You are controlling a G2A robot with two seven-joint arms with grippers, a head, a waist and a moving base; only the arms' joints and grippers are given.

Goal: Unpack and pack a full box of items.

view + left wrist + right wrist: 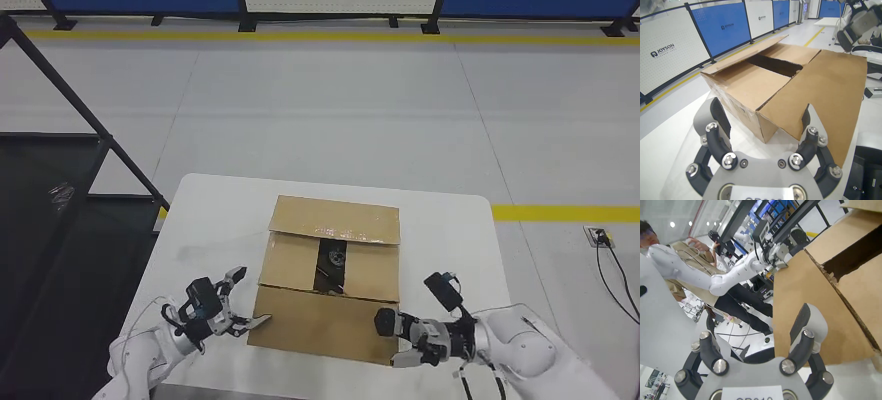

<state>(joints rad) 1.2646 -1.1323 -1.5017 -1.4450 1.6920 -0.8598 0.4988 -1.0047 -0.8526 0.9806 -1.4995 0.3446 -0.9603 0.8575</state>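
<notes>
A brown cardboard box (330, 262) stands in the middle of the white table (445, 235). Its near outer flap (320, 328) lies folded out flat toward me, and the far flap (335, 220) is half raised. A dark gap (332, 262) between the inner flaps shows items inside. My left gripper (249, 299) is open at the near flap's left edge; the left wrist view shows the gripper (762, 113) facing the box's corner (761, 123). My right gripper (398, 342) is open at the flap's right corner, and in the right wrist view the gripper (757, 321) has the flap's edge (774, 306) between its fingers.
A black metal frame (70, 180) stands off the table's left side. Bare tabletop lies to the left (205, 230) and right (450, 250) of the box. Grey floor with a yellow line (560, 212) lies beyond.
</notes>
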